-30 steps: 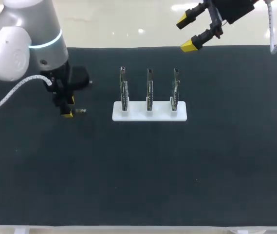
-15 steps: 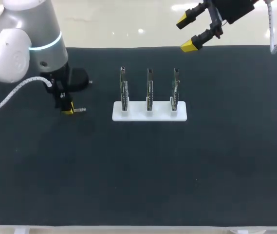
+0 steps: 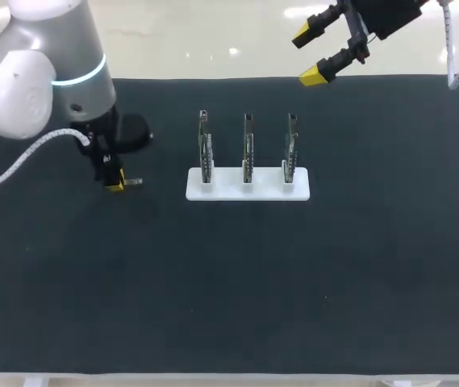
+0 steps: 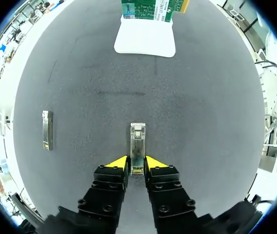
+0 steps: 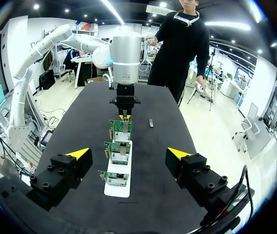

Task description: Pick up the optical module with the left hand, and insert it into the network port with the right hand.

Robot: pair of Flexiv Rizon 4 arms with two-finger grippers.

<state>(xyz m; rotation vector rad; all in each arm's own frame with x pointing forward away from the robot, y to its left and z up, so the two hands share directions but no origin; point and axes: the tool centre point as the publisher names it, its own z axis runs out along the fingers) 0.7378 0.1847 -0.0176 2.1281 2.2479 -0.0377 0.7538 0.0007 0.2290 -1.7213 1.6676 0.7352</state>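
A small metal optical module (image 4: 137,141) lies lengthwise between the yellow tips of my left gripper (image 4: 137,165), which is shut on its near end. In the head view the left gripper (image 3: 114,182) is low over the mat at the left, and the module (image 3: 133,182) sticks out of it toward the white holder (image 3: 247,189). Three upright green boards (image 3: 248,145) with network ports stand in that holder. My right gripper (image 3: 308,55) hangs open, high over the table's far edge, with nothing in it. In its own view, the right gripper (image 5: 128,153) looks along the row of boards (image 5: 120,151).
A second optical module (image 4: 46,129) lies flat on the black mat (image 3: 237,274), off to one side of my left gripper and apart from it. It also shows in the right wrist view as a small module (image 5: 151,123) beyond the holder.
The left gripper's fingers have come together onto the optical module. The gripper has moved down slightly. My right arm has not moved.
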